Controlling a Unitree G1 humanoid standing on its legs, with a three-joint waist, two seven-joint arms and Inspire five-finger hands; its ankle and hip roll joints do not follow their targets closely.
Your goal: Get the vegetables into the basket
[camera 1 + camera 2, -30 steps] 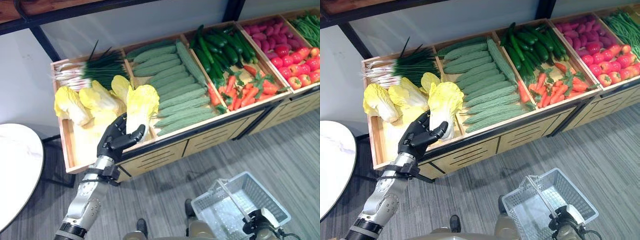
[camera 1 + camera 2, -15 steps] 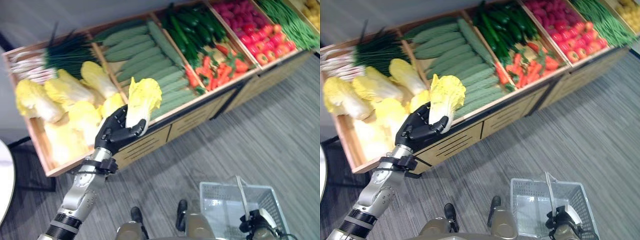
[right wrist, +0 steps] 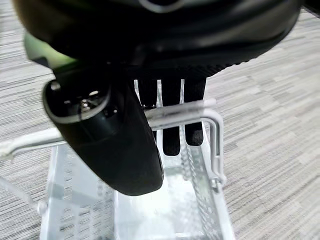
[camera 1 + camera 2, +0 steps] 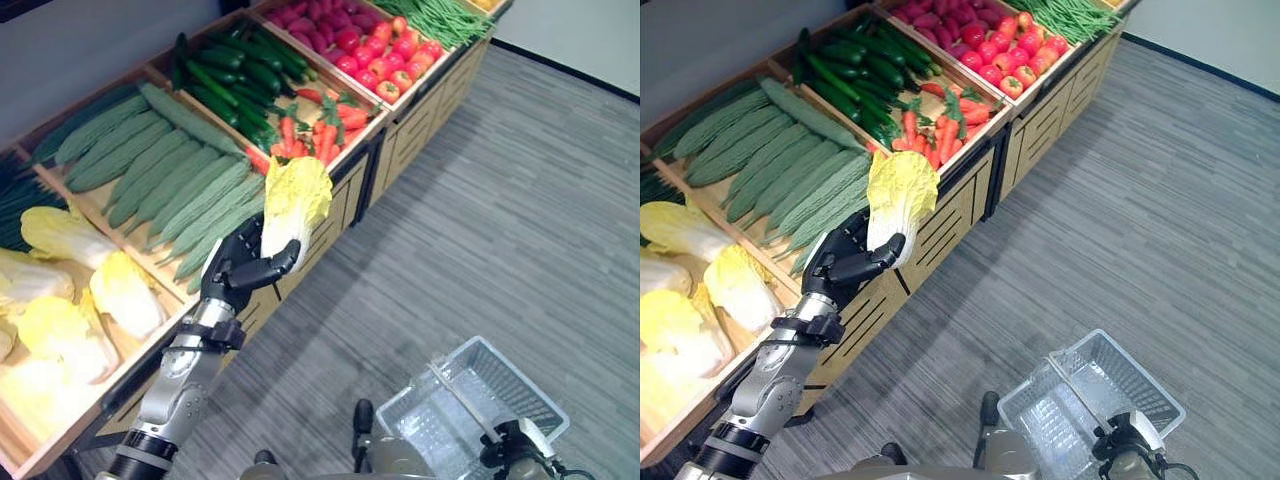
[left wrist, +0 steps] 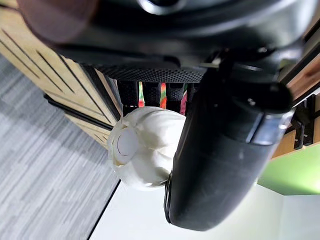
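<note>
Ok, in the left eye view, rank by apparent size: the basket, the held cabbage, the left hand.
1. Basket, largest.
2. Cabbage and left hand look alike, so no ranking; the cabbage is partly hidden in the grip.

Grocery shop produce section. Long slanted wooden display stand (image 4: 400, 140) with divided bins: pale yellow napa cabbages (image 4: 60, 300), bumpy green bitter gourds (image 4: 170, 180), dark green cucumbers (image 4: 230, 75), orange carrots (image 4: 320, 135), red apples (image 4: 400, 60), green beans (image 4: 440, 15). Grey plastic shopping basket (image 4: 475, 410) over grey striped plank floor (image 4: 520, 230).
</note>
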